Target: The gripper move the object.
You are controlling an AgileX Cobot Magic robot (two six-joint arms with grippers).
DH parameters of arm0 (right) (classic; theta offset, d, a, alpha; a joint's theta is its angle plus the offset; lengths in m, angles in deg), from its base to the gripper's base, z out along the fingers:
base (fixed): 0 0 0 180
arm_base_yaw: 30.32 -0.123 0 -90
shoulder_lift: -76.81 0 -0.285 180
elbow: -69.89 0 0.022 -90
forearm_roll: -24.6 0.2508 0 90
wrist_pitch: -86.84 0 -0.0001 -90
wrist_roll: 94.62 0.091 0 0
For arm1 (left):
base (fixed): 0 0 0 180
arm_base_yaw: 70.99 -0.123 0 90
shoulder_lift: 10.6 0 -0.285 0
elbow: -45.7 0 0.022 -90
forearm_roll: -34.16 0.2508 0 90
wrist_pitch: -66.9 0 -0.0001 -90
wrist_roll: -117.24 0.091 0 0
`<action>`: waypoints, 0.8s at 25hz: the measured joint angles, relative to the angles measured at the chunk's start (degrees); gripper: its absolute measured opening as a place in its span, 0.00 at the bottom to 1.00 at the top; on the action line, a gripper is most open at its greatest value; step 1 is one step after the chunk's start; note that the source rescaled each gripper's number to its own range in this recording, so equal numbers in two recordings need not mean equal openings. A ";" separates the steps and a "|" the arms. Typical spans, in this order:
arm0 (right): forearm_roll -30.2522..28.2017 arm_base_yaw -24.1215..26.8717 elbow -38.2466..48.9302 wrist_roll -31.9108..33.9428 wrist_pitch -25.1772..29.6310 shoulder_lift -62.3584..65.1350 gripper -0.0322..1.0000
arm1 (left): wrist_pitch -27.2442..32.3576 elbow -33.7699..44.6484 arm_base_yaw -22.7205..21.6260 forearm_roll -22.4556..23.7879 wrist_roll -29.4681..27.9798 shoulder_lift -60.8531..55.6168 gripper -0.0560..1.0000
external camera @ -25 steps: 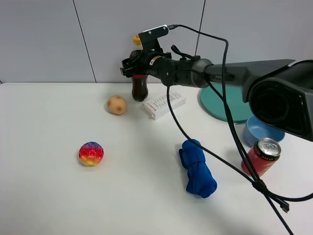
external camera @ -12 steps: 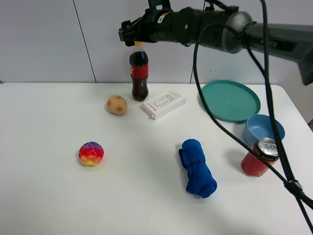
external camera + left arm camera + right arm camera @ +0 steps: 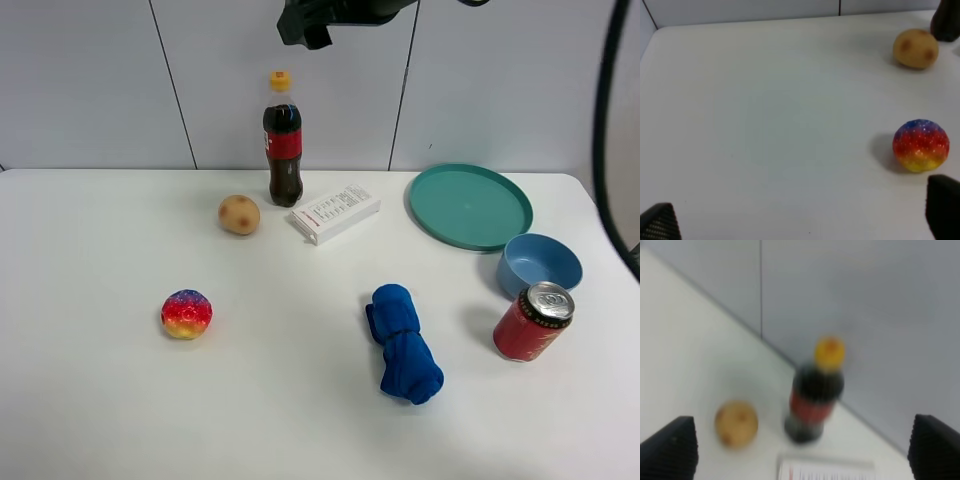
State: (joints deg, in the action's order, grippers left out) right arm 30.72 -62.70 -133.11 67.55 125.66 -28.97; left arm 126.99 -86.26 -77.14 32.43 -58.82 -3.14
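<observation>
The cola bottle [image 3: 283, 142] with yellow cap and red label stands upright at the back of the white table [image 3: 300, 400], free of any grip. It also shows blurred in the right wrist view [image 3: 816, 392]. My right gripper [image 3: 305, 22] is high above the bottle, at the top edge of the exterior view; its fingertips [image 3: 675, 447] stand wide apart and empty. My left gripper [image 3: 800, 220] is open and empty, well above the table. The left arm is out of the exterior view.
A potato [image 3: 239, 214] lies left of the bottle and a white box [image 3: 335, 212] to its right. A rainbow ball [image 3: 186, 313], a blue cloth [image 3: 403, 343], a teal plate [image 3: 470, 207], a blue bowl [image 3: 540, 264] and a red soda can [image 3: 533, 321] also sit on the table.
My right gripper let go of the bottle and rose well above it. The bottle stays upright in the same spot.
</observation>
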 joint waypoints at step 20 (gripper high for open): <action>-10.03 17.78 0.00 2.77 30.40 12.97 0.59 | 0.00 0.00 0.00 0.00 0.00 0.00 1.00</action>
State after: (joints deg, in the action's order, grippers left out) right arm 20.69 -44.92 -133.11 70.31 156.05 -16.00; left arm 126.99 -86.26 -77.14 32.43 -58.82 -3.14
